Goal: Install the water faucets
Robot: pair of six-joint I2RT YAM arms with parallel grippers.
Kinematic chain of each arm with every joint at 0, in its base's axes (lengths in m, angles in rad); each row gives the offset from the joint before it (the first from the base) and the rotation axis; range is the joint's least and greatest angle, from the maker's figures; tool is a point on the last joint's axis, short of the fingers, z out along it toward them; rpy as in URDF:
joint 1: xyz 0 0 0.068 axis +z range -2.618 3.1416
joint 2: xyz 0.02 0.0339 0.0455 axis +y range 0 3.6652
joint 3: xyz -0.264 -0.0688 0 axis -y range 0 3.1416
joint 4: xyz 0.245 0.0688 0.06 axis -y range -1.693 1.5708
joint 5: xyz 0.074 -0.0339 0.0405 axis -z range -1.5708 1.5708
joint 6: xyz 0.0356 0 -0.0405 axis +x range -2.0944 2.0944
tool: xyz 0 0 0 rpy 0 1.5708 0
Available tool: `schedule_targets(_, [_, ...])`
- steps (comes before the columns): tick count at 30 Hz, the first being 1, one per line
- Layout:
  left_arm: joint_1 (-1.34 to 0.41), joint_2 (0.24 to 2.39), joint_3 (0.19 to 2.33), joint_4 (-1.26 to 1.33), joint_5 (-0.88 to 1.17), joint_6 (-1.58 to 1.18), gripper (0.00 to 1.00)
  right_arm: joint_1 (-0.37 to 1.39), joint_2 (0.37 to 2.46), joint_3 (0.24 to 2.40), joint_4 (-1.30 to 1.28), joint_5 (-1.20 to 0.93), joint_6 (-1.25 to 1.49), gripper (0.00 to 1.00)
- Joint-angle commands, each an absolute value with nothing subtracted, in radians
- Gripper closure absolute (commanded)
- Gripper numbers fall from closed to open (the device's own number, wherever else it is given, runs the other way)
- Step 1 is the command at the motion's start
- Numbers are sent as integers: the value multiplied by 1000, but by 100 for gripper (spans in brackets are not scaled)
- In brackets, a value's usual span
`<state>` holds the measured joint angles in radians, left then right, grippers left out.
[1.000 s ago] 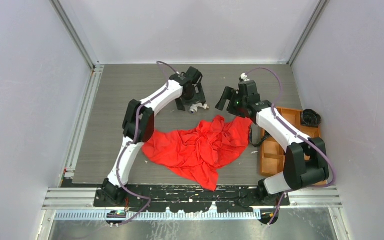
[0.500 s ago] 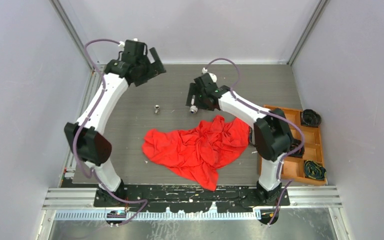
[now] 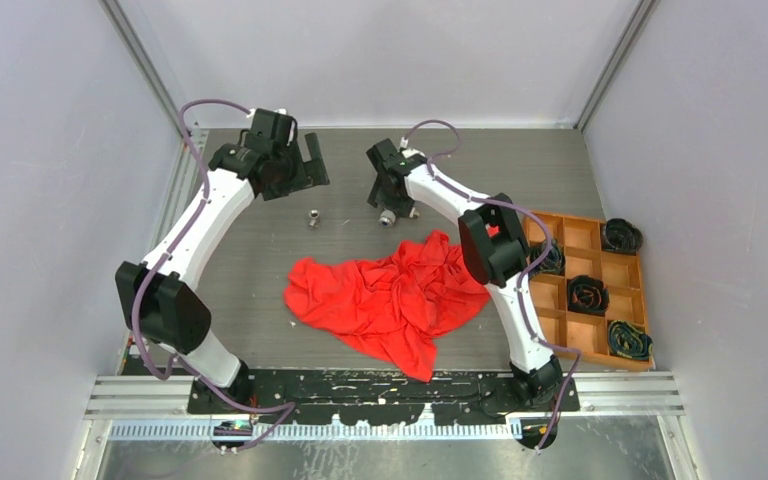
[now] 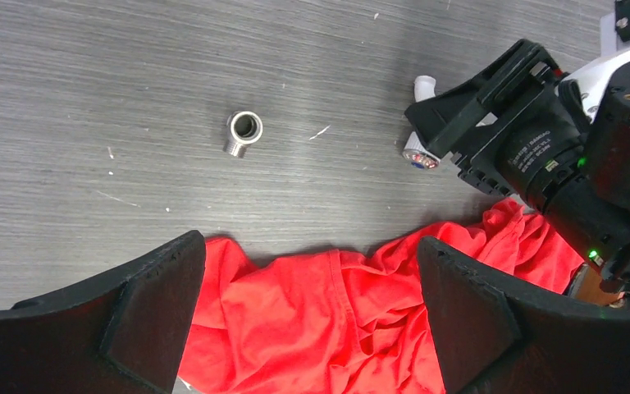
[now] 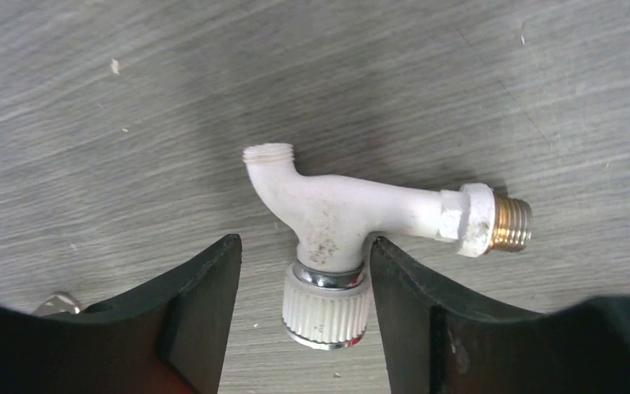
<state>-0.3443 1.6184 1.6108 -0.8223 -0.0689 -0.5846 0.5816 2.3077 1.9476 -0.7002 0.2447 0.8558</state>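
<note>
The white water faucet (image 5: 353, 209) lies flat on the grey table, its brassy threaded tip (image 5: 513, 223) pointing right. My right gripper (image 5: 304, 242) straddles its ribbed knob (image 5: 326, 312): the right finger touches the knob, while a gap remains at the left finger. From above, the right gripper (image 3: 388, 203) sits low over the faucet (image 3: 400, 214). A small grey metal fitting (image 3: 313, 217) lies alone to its left and also appears in the left wrist view as the fitting (image 4: 242, 133). My left gripper (image 3: 314, 165) hangs open and empty (image 4: 312, 250) above the table.
A crumpled red cloth (image 3: 390, 295) covers the middle of the table, just in front of the faucet. At the right edge stands an orange compartment tray (image 3: 563, 259) holding black coiled parts. Grey walls and aluminium rails enclose the table.
My left arm has swung away from the faucet to the far left and stayed open. My right gripper has moved onto the faucet and its jaws have narrowed around the knob.
</note>
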Motion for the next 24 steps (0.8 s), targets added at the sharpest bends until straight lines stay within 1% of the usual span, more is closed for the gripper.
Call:
schedule_targets(1, [-316,1555,1611,-802,-60,-551,1,595,2300,1986,-756,282,893,42])
schedule_targets(2, [-306,1552,1609,-801,-53,-551,1,600,2301,1984,-755,284,884,47])
schedule_targets(3, [-296,1549,1608,-799,-43,-551,1,603,2302,1983,-746,282,858,55])
schedule_targets(4, [-287,1548,1608,-799,-37,-552,1,608,2302,1985,-740,281,831,60])
schedule_targets(5, [-280,1545,1606,-801,-34,-552,1,611,2301,1979,-728,266,784,70])
schedule_targets(6, [-273,1541,1603,-801,-33,-552,1,613,2297,1965,-681,214,700,85])
schedule_targets(7, [-267,1538,1600,-800,-30,-551,1,615,2294,1960,-653,170,610,89])
schedule_targets(8, [-261,1534,1595,-799,-28,-551,1,617,2292,1956,-639,142,530,91])
schedule_targets(10, [-253,1526,1590,-801,-26,-546,1,620,2280,1929,-614,77,368,90])
schedule_targets(11, [-250,1523,1589,-803,-25,-544,1,620,2267,1906,-603,46,297,88])
schedule_targets(14, [-234,1521,1587,-813,-18,-538,1,620,2203,1805,-571,-101,10,76])
schedule_targets(16, [-223,1520,1586,-818,-5,-538,1,621,2157,1725,-578,-100,-190,72])
schedule_targets(17, [-218,1520,1584,-816,2,-541,1,621,2131,1678,-553,-50,-244,67])
schedule_targets(18, [-215,1521,1584,-815,15,-543,1,621,2108,1630,-514,35,-268,59])
schedule_targets(21, [-212,1530,1589,-808,48,-553,1,609,2092,1605,-491,314,-243,25])
schedule_targets(22, [-212,1534,1590,-806,61,-557,1,602,2088,1619,-501,339,-216,12])
schedule_targets(23, [-212,1538,1593,-805,69,-560,1,596,2077,1631,-506,342,-180,2])
schedule_targets(24, [-213,1541,1595,-804,75,-565,1,590,2057,1635,-502,332,-141,0])
